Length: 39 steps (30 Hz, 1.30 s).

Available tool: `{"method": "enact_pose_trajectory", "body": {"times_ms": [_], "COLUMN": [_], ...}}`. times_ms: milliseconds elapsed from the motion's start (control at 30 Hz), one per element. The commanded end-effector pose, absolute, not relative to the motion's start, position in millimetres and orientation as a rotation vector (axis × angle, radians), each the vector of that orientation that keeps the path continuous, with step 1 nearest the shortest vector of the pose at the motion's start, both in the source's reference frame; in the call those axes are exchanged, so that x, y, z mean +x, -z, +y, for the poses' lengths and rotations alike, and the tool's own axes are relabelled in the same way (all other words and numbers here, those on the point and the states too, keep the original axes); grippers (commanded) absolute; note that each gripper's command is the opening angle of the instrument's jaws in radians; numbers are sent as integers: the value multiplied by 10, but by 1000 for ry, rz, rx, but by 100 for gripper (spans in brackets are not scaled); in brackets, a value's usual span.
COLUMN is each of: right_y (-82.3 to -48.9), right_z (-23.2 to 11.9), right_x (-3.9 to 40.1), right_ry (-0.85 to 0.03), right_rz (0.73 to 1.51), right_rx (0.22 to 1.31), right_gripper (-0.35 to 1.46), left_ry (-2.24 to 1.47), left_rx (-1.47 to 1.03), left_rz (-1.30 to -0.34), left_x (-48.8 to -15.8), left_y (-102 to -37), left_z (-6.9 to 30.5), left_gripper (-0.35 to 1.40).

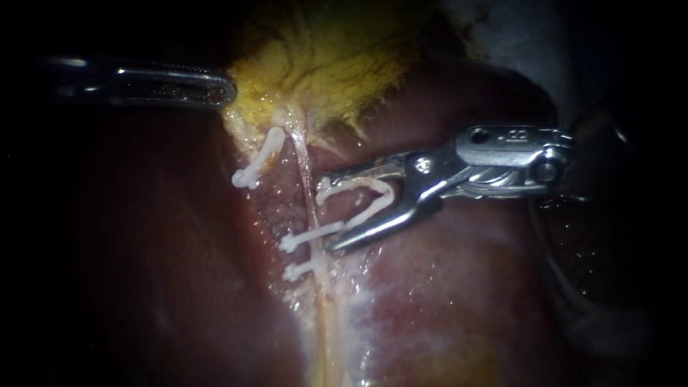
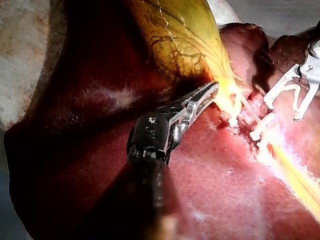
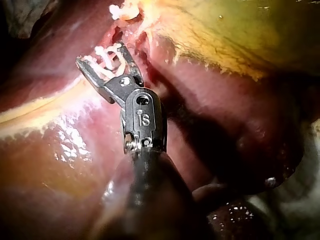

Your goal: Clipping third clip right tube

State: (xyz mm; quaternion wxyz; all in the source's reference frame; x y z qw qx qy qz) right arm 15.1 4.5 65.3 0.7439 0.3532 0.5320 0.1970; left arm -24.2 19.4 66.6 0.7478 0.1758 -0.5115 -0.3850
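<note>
Far to the left of the right tube, our left instrument (image 1: 223,89) reaches in with its slim, slotted steel claw pressed together, the tip touching the yellow, vein-marked edge of the gallbladder (image 1: 322,64). We cannot make out any tissue caught inside it. Just left of the right tube, a lone white clip (image 1: 259,159) sits on a neighbouring strand. The right tube (image 1: 307,179) itself is a thin, pale, glistening cord running down over the wet, dark red liver (image 1: 444,287). Two white clips already cross it low down, one (image 1: 312,236) just above the other (image 1: 301,269), so we judge two of the three are placed. To the right of the tube, our right instrument (image 1: 330,215) holds its polished claw spread wide, cradling an open clip (image 1: 358,185), a smooth white plastic V touching both halves. The tips lie just beside the tube, the upper one above the two seated clips, the lower one level with them, not yet around it. What is left, as we see it, is to straddle the tube and squeeze the clip closed
</note>
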Motion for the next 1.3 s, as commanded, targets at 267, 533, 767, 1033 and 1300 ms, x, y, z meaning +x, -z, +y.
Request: {"method": "enact_pose_trajectory", "body": {"times_ms": [267,533,767,1033,1300], "right_y": [-705,-735,-735,-728,-719], "right_z": [53,53,52,47,52], "right_x": [155,173,196,205,212], "right_ry": [-473,-544,-586,-604,-658], "right_rz": [1142,1218,1308,1395,1380], "right_rx": [810,971,1078,1148,1160], "right_gripper": [53,53,53,51,40], "left_ry": [843,844,845,845,844], "left_rx": [383,383,382,382,382], "left_rz": [-1119,-1119,-1118,-1118,-1118], "left_x": [-242,-243,-244,-244,-244], "left_y": [-664,-664,-664,-664,-664], "left_z": [193,193,193,193,193], "left_gripper": [-35,-35,-35,-35,-35]}}
